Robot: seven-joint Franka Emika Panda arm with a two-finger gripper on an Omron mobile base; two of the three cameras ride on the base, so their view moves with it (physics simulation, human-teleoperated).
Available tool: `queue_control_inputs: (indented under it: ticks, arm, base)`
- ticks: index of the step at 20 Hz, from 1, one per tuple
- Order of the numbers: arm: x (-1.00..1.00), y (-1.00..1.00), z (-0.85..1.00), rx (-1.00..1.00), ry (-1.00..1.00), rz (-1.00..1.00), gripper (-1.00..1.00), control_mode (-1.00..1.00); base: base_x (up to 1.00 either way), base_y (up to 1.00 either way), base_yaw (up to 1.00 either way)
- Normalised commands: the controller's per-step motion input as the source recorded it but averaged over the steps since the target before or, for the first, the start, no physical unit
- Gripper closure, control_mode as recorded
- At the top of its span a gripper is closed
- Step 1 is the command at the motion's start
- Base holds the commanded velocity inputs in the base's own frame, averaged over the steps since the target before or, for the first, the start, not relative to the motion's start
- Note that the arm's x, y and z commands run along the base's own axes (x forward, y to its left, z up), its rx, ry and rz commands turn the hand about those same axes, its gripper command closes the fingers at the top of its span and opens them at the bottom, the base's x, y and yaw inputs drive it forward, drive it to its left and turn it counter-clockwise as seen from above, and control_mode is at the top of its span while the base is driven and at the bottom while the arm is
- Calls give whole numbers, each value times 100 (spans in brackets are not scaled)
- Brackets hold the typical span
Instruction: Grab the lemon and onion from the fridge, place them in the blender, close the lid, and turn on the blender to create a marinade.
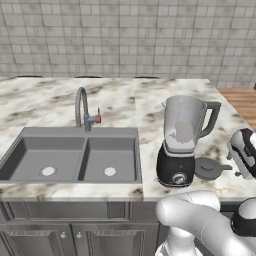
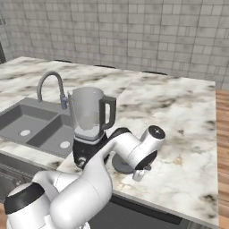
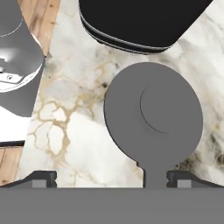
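The blender [image 1: 183, 131] stands on the marble counter, a clear grey jar without a cover on a black base [image 3: 140, 19] with a silver knob. A pale round shape shows faintly through the jar wall. The lid [image 3: 153, 117], a dark grey disc, lies flat on the counter just right of the base [image 1: 209, 168]. My gripper [image 3: 111, 180] hovers directly above the lid, open, with one fingertip [image 3: 41, 178] on each side and the lid's handle between them. In the right base view the hand [image 2: 139, 172] points down over the lid [image 2: 121, 164]. The lemon and the onion are hidden; the fridge is out of view.
A double grey sink [image 1: 75, 157] with a curved faucet [image 1: 82, 107] lies left of the blender. The counter's front edge [image 1: 150, 192] is near the blender base. Bare marble [image 2: 179, 116] stretches to the right, with wooden floor [image 1: 245, 102] beyond and a tiled wall behind.
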Motion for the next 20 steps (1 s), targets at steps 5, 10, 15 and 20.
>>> queue_control_inputs:
  ticks: [5,10,15,20]
  arm:
    - [18,-3,-13,1,1,0,-100,-100]
    - [16,-4,-22,0,0,0,-100,-100]
    - [20,-13,-25,0,0,0,-100,-100]
    - [24,-16,-20,1,1,0,-100,-100]
  base:
    - [0,0,0]
    - [0,0,0]
    - [0,0,0]
    - [0,0,0]
